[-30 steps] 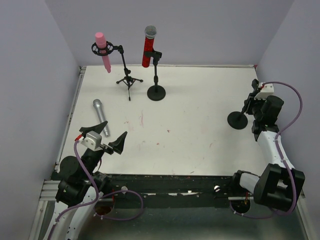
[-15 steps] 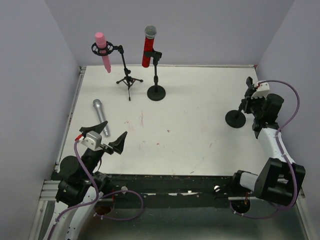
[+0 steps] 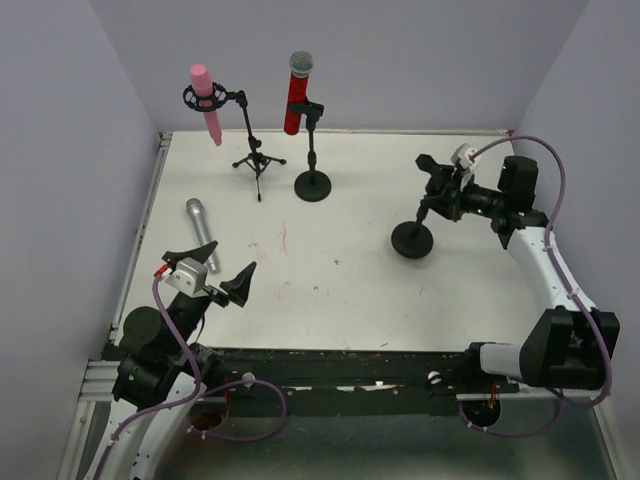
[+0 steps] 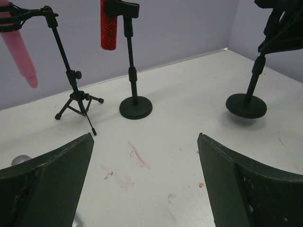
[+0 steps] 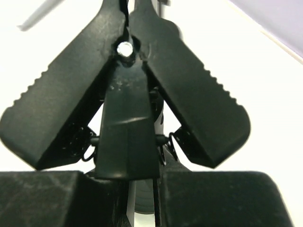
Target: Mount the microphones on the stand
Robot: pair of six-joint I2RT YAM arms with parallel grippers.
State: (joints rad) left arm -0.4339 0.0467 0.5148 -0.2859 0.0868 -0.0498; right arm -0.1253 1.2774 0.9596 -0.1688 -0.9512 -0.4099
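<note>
As right hand (image 3: 437,192) grips stand (image 3: 412,240), table (image 3: 345,205) edges — apart

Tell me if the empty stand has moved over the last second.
Yes. The empty stand, held by the right hand, has shifted left, closer to the red mic's stand.

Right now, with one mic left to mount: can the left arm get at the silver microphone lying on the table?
Probably yes: the silver microphone lies right by the open left tool, with nothing standing between them.

Pink mic (image 4: 19,54), red mic (image 4: 108,26) aloft
</note>
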